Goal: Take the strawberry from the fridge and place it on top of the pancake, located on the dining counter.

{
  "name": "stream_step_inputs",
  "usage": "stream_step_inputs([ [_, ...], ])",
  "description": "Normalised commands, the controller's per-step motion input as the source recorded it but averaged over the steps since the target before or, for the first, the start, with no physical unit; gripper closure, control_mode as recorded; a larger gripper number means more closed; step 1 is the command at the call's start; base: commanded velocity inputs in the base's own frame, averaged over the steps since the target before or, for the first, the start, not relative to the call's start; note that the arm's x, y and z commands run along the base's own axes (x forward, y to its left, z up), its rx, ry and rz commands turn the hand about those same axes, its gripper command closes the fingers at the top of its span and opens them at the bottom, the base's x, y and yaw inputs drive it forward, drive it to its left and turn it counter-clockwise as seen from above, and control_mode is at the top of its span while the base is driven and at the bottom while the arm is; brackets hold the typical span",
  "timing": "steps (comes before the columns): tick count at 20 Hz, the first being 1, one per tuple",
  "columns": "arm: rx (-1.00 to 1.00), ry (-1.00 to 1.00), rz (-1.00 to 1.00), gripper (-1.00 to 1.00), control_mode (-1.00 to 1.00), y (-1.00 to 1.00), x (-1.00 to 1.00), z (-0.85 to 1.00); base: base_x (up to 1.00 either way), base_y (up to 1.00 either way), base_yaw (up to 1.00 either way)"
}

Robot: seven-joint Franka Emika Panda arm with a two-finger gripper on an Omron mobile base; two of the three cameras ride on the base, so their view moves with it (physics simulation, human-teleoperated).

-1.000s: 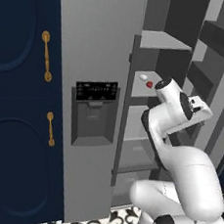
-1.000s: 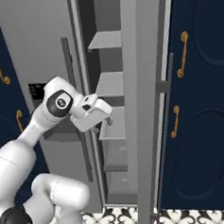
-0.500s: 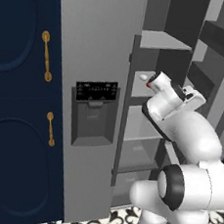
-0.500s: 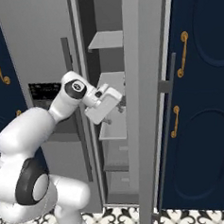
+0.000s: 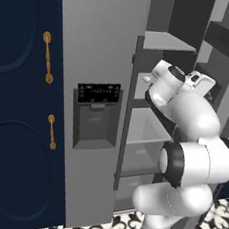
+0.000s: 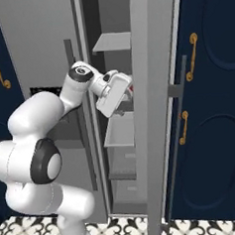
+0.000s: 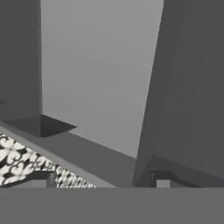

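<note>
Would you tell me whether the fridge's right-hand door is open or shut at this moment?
Open. The fridge door stands swung aside, its grey inner shelves are exposed, and the arm reaches into the compartment.

Navy cabinets (image 5: 14, 125) with brass handles (image 5: 47, 57), patterned tile floor (image 6: 28, 230).

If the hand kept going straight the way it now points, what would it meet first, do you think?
Probably the inner side of the fridge's open door; in the hand view nothing stands between the hand and it, though depth is hard to judge.
</note>
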Motion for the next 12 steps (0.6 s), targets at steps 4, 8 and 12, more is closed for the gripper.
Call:
stream_step_inputs([
  [4, 0.0, 0.0, -0.06, -1.0, -1.0, -0.66, -0.02, 0.01, 0.0, 0.0, 0.0],
  [8, 0.0, -0.01, -0.03, -1.0, -1.0, -0.67, -0.01, 0.0, 0.0, 0.0, 0.0],
  [12, 0.0, -0.03, 0.0, -1.0, -1.0, -0.02, -0.01, 0.0, 0.0, 0.0, 0.0],
])
